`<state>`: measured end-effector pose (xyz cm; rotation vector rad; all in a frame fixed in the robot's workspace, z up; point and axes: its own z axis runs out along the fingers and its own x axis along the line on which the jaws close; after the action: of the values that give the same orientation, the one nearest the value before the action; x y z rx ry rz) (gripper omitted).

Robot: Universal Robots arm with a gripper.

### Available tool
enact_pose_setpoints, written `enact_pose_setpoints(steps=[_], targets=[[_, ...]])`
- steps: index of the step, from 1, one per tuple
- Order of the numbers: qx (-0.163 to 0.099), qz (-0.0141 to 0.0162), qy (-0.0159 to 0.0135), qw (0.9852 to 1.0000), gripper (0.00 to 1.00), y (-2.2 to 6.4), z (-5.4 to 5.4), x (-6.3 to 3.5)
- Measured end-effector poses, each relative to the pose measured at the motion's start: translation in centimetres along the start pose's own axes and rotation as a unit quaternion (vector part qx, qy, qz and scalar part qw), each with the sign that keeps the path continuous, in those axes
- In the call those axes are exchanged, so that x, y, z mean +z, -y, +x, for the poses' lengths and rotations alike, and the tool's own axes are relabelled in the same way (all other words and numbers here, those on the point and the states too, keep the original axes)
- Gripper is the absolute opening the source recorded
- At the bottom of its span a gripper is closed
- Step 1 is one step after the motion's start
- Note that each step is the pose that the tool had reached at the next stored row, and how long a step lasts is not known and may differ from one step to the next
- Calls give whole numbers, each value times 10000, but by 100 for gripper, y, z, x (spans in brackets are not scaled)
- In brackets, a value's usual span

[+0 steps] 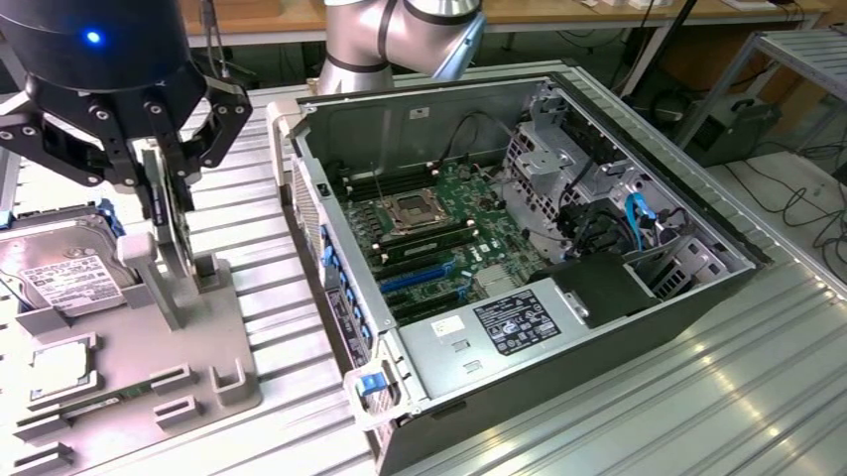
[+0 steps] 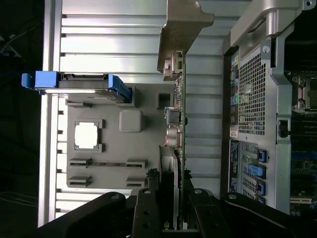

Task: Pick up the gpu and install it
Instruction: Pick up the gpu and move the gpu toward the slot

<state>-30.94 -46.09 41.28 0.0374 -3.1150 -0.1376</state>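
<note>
Edgewise, the gpu (image 1: 170, 238) (image 2: 181, 114) stands in a matte grey moulded fixture (image 1: 198, 347) (image 2: 148, 144) at the left of the ribbed aluminium desk (image 1: 662, 397) (image 2: 119, 49). It is a thin, flat card, with a green circuit board on one face, a black cooler on the other and a pale bent-metal bracket (image 2: 183, 29) at one end. Its long axis lies level and runs from near to far, parallel with the perforated rear panel of the computer case (image 1: 397, 129) (image 2: 250, 94) just to its right. The bracket end points toward the far, hard-drive end of the fixture.

The black gripper (image 1: 162, 174) (image 2: 172, 218) comes down from above, on a silver-jointed arm (image 1: 384, 40). Its dark fingers (image 2: 148, 213) are clenched against the two broad faces of the card, at the end away from the bracket, while the card's lower edge sits in the fixture.

Left of the card, the same fixture holds a silver boxy hard drive (image 1: 60, 273) (image 2: 74, 87) with a white label in a blue plastic caddy. Nearer lies a square processor chip (image 1: 60, 369) (image 2: 87, 135) in its recess, and nearer again a narrow memory stick (image 2: 106, 164).

The case lies open on its side in the middle of the desk. It shows sheet-steel walls, a green motherboard (image 1: 450, 238) with blue slots, and black cabling.
</note>
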Motion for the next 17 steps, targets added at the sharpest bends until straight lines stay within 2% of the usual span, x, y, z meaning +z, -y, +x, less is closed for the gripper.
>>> enact_pose_setpoints(steps=[6, 13, 17], targets=[[0, -20, 0, 10000, 27, -5, 1, -58], [-1, -67, -1, 10000, 27, -11, 1, -137], [-2, -104, -6, 9999, 27, -13, -1, -186]])
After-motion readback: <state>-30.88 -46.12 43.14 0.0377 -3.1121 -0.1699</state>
